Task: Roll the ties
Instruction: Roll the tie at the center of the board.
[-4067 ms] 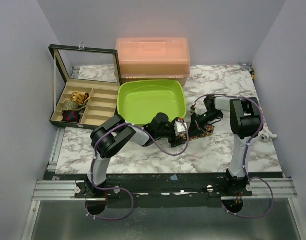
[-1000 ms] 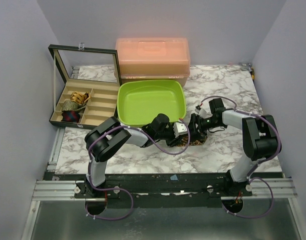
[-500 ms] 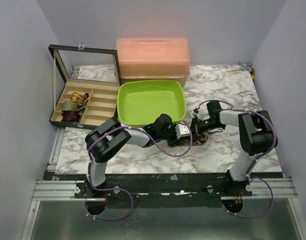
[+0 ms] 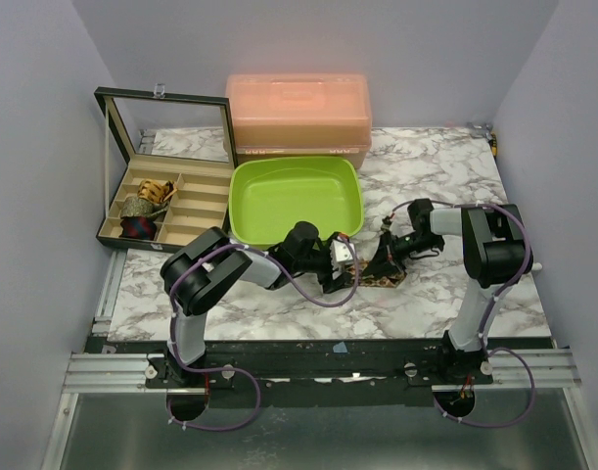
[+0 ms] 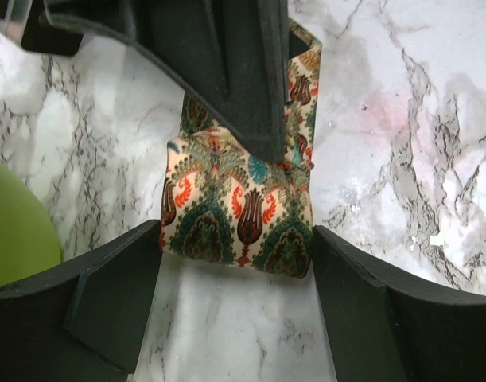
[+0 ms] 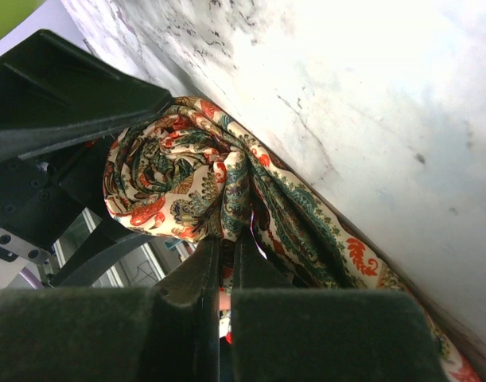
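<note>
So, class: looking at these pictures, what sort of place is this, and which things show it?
Probably a robot test cell or lab bench, not a home: plain purple walls box in a marble-patterned table, two arms are bolted to a metal rail, and props such as a lime-green tray and a tie are laid out.

Tight at frame center: both grippers (image 4: 349,269) (image 4: 385,257) crowding the tie (image 4: 375,277), tray (image 4: 279,235) right above. Open marble (image 4: 426,166) upper right and along the bottom.
</note>
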Tool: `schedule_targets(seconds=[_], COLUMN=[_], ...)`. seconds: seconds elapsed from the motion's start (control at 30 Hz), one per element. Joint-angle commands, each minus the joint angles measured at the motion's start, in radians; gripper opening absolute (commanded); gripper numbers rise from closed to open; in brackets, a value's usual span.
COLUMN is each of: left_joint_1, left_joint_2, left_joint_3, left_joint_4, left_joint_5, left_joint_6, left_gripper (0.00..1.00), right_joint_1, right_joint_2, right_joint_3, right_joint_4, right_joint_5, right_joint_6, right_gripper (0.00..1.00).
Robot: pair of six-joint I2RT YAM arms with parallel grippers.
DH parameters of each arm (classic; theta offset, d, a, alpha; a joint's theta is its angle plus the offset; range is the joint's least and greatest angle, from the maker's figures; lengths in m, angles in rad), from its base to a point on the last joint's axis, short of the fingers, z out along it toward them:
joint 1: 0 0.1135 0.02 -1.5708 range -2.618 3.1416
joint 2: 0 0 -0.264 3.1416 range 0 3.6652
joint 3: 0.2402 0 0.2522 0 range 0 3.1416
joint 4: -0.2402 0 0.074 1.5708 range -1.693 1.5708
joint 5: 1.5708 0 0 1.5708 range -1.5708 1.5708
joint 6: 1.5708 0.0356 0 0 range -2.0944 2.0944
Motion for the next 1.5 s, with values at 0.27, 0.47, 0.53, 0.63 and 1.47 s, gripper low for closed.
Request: schedule_targets(seconds=[0.27,0.47,0.53,0.63,1.47], left_joint_1=[-0.031,-0.036,-0.036,-0.039,-0.06], left_joint_2=[0.071,0.032,0.02,0.017,0.075], left_joint_3=[0.105,0.066,0.047,0.032,0.176], left_joint_4=[-0.088,-0.223,-0.253,-0.284,-0.452], left_joint_5=[0.043,-0.017,-0.043,-0.062,-0.032], left_joint_6=[0.135,0.111,0.086,0.057,0.016], left_gripper=[0.64,0.25,0.23,0.24,0.33], right_joint_1=[0.031,0.08,0.079,0.078,0.089], right_joint_2=[0.138,0.161,0.127,0.032,-0.081], right_joint_3=[0.105,0.248,0.257,0.223,0.069], right_joint_4=[-0.084,-0.092,-0.112,-0.152,0.065], right_joint_5=[0.236,0.223,0.219,0.165,0.116], right_joint_6=[-0.142,-0.208,-0.237,-0.275,-0.181], right_gripper=[0.0,0.11,0.25,0.47,0.06])
